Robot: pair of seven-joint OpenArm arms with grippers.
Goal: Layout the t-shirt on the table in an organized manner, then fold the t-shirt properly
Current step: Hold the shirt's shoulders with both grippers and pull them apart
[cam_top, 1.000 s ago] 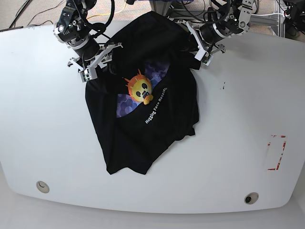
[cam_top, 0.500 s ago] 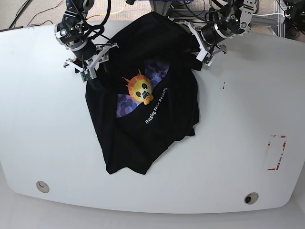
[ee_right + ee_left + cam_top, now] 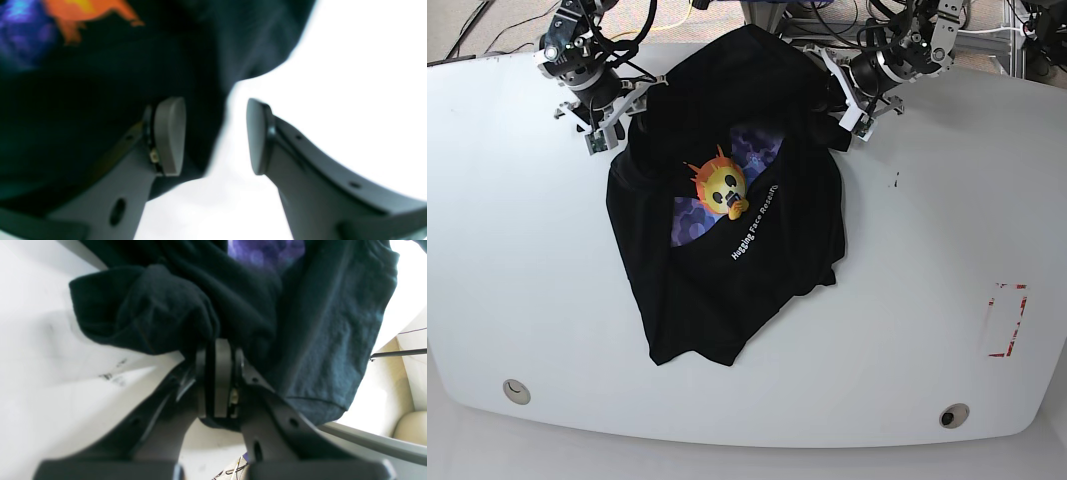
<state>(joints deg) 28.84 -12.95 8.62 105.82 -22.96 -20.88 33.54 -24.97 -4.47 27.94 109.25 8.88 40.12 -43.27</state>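
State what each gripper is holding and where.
The left gripper is shut on a bunched fold at the edge of the t-shirt. The right gripper is open beside the cloth, holding nothing.

I'm looking at a robotics lab bench here: a wide white table (image 3: pixel 907 300) with red tape marks (image 3: pixel 1007 320) near its right edge, two small round holes (image 3: pixel 954 414) along the front edge, and bundled cables (image 3: pixel 827 15) plus aluminium framing (image 3: pixel 987 40) behind the back edge.

The right gripper (image 3: pixel 620 128) has drawn back up-table.
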